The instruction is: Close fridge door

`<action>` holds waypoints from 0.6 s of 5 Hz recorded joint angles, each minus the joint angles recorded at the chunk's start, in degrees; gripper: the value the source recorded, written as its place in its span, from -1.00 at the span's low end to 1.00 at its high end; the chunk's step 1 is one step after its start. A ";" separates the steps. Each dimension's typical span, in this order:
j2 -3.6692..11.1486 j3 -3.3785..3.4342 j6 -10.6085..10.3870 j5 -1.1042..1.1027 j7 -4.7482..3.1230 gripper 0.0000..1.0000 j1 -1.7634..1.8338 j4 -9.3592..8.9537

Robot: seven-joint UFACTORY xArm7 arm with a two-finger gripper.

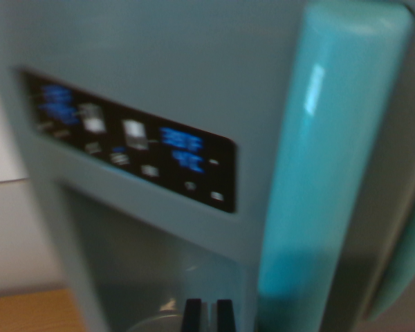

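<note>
Close up against the fridge door (166, 62), which fills nearly the whole blurred wrist view and leans off square. Dark control panel (135, 142) with blue readouts across the door's upper middle; dispenser recess (152, 263) below it; glossy teal handle (325, 166) running top to bottom toward the wrist view's right. Only two dark tips of the fingers (207, 315) showing at the bottom edge, close together with a pale sliver between, over the recess. Cannot tell whether clenched or released, and nothing visibly grasped. A strip of wooden bench (31, 311) at the bottom-left corner, pale wall (7, 228) above it.

Likely risks, judged from this:
- Pushing in line with the recess or panel: tips could sink into the cavity or press the buttons rather than move the door.
- Glancing off the rounded, shiny handle: a slip sideways and lost contact.
- Pressing off-centre on a tilted face: door left ajar.
- Hinge side and seam in view but blurred, so closure impossible to confirm from here.
</note>
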 joint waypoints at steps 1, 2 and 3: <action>0.00 0.00 0.00 0.00 0.00 1.00 0.00 0.00; 0.00 0.00 0.00 0.00 0.00 1.00 0.00 0.00; 2.85 -1.35 0.00 0.00 0.00 1.00 0.00 2.33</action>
